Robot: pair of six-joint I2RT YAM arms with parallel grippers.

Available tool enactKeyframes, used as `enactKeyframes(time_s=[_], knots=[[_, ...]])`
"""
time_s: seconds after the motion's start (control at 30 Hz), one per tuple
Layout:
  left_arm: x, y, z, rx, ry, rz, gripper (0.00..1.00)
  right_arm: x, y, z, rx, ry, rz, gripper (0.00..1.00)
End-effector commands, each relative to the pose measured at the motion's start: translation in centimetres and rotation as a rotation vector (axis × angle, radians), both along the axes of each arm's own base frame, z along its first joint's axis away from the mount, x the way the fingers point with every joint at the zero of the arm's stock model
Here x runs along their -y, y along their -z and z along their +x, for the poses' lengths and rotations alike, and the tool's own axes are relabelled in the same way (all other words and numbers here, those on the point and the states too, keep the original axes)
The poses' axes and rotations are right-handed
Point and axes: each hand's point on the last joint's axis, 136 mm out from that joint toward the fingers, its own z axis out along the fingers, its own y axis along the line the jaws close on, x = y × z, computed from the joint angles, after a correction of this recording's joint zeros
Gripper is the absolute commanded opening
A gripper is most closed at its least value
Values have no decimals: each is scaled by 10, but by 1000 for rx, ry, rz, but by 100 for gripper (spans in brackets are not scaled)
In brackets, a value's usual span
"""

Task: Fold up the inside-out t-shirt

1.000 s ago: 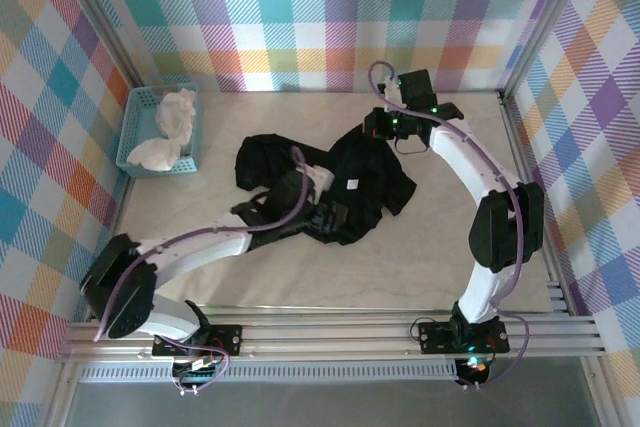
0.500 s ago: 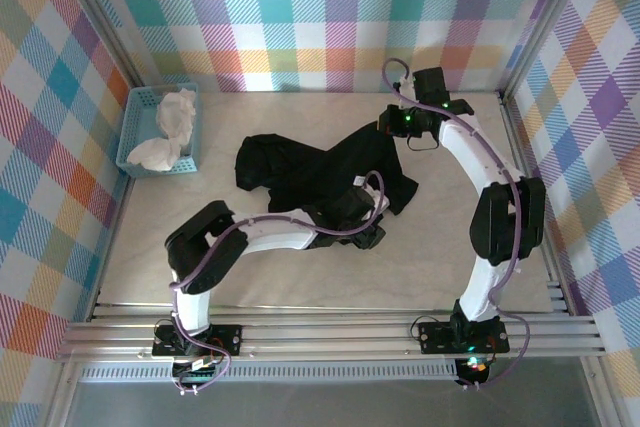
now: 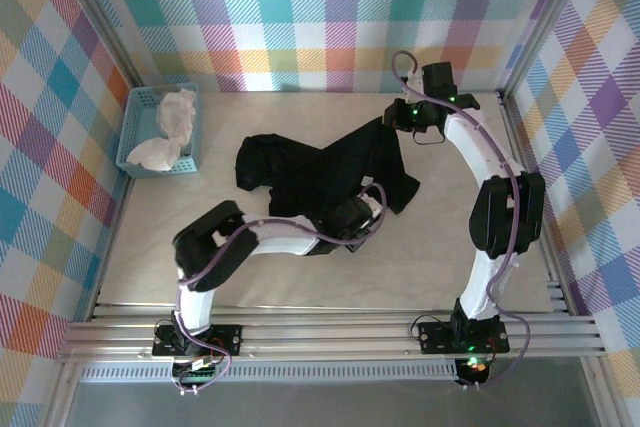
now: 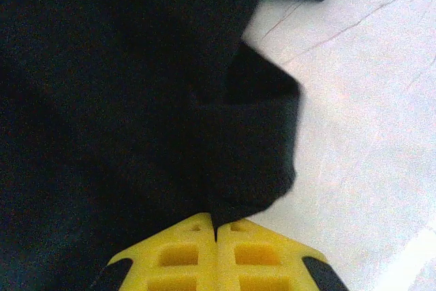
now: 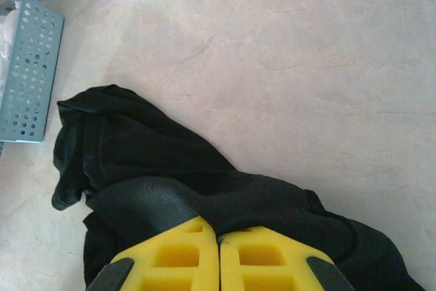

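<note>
Left gripper (image 4: 216, 226) at table (image 3: 450, 267) centre, jaws shut, pinching t-shirt (image 3: 320, 172) near fold. T-shirt black, crumpled, spread mid-table toward far edge. Right gripper (image 5: 219, 236) closed on t-shirt's far-right end. Basket (image 3: 135, 137) at far-left corner.

One black t-shirt (image 3: 300, 172) lies on the one pale surface (image 3: 450, 247). One light-blue basket (image 3: 125, 137) holds white cloth (image 3: 172, 122), bunched so that the number of pieces cannot be told. There are two robot arms, a left arm (image 3: 270, 237) and a right arm (image 3: 480, 162), each with two yellow fingers (image 4: 184, 257).
</note>
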Motion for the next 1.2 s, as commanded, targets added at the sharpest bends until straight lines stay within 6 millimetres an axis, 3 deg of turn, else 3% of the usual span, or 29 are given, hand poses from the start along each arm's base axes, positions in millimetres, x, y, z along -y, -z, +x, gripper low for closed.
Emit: enactKeyframes(time_s=[0.0, 0.33, 0.53, 0.73, 0.83, 0.93, 1.03, 1.1, 1.17], knots=[[-25, -97, 13, 172, -71, -170, 0, 0, -75, -9, 163, -24, 62, 6], [-132, -299, 22, 381, -225, -567, 0, 2, -224, -77, 541, -39, 234, 5], [-179, -382, 27, 528, -317, -570, 0, 18, -290, -113, 750, -1, 212, 6], [-223, -464, 2, 682, -372, -629, 0, 29, -339, -151, 916, 5, 184, 7], [-244, -491, -12, 749, -408, -641, 0, 36, -344, -161, 937, 34, 155, 8], [-255, -503, -19, 775, -432, -634, 0, 37, -335, -165, 903, 37, 155, 8], [-249, -482, -3, 712, -448, -559, 0, 34, -308, -158, 816, 40, 172, 9], [-243, -456, 15, 642, -473, -512, 0, 33, -274, -141, 720, 57, 166, 9], [-236, -416, 39, 545, -502, -466, 0, 29, -220, -115, 583, 69, 149, 10]])
